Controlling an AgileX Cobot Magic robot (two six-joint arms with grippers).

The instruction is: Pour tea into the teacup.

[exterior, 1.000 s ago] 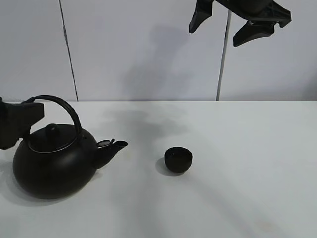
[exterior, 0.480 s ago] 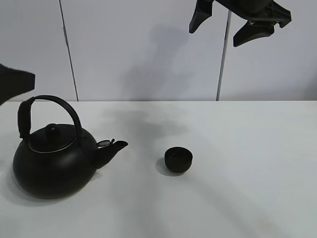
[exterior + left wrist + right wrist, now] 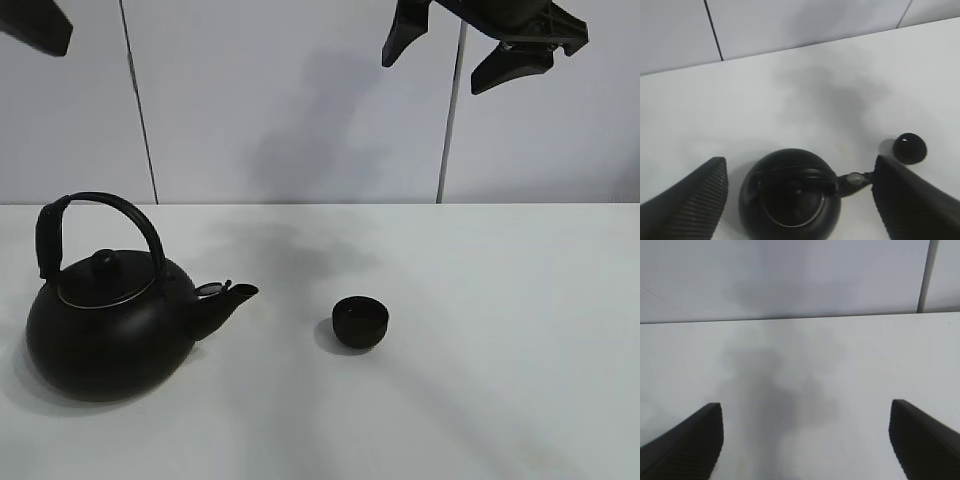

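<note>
The large black kettle [image 3: 105, 325] stands on the white table [image 3: 500, 300] at the left, handle arched up and spout pointing right. The small black teacup [image 3: 360, 322] stands to the right of the spout, apart from it. My left gripper [image 3: 35, 22] shows only as a dark tip at the top left, high above the kettle. In the left wrist view my left gripper [image 3: 797, 165] is open and empty over the kettle [image 3: 790, 200], with the teacup [image 3: 909, 148] beyond it. My right gripper [image 3: 460, 50] hangs open and empty high at the back right, and it also shows open in the right wrist view [image 3: 805, 410].
A white panelled wall [image 3: 300, 100] with dark vertical seams stands behind the table. The right wrist view shows only bare white table [image 3: 800, 370] and wall below the open fingers [image 3: 685, 445].
My left gripper has risen from beside the kettle's handle to the top left corner of the view. The kettle, the teacup and the right arm have not moved.
</note>
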